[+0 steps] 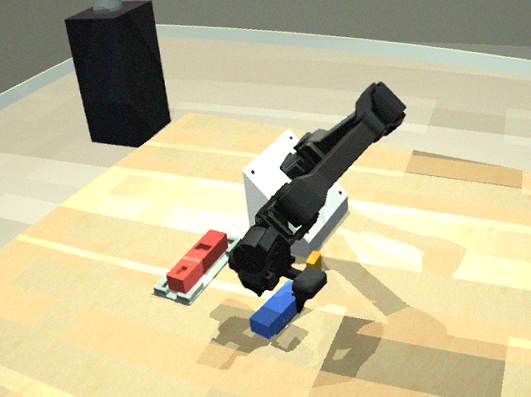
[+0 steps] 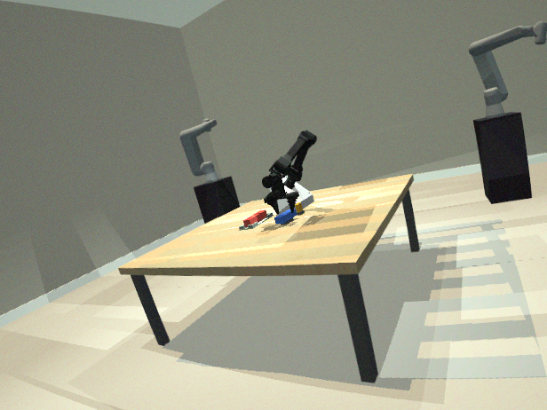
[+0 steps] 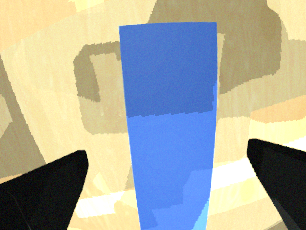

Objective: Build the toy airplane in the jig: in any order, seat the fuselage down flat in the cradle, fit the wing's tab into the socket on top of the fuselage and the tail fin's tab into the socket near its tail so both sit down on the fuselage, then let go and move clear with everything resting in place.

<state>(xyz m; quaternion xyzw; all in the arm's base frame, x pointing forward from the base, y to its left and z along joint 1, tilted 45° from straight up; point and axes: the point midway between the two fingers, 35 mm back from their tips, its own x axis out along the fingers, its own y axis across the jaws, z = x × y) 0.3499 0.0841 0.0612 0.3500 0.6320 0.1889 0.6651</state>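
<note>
Blue wing (image 1: pixel 273 312) (image 2: pixel 284 216) (image 3: pixel 170 125): one | open fingers (image 1: pixel 285 293) (image 2: pixel 285 212): two, astride it

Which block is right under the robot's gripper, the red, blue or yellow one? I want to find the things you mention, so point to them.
The blue block (image 1: pixel 273 313) (image 2: pixel 284 216) (image 3: pixel 170 140): it lies below the open gripper's (image 1: pixel 281 293) (image 2: pixel 284 212) fingers; red and yellow sit off to the sides.

A robotics lab, judging by grey robot arms (image 2: pixel 488 73) on black pedestals (image 2: pixel 503 155) beyond the table (image 2: pixel 240 269).

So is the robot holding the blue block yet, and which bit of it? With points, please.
No, nothing is held. The gripper (image 1: pixel 281 291) (image 2: pixel 284 212) (image 3: pixel 168 154) is open, its fingers on either side of the blue block (image 1: pixel 273 312) (image 2: pixel 284 216) (image 3: pixel 170 145).
</note>
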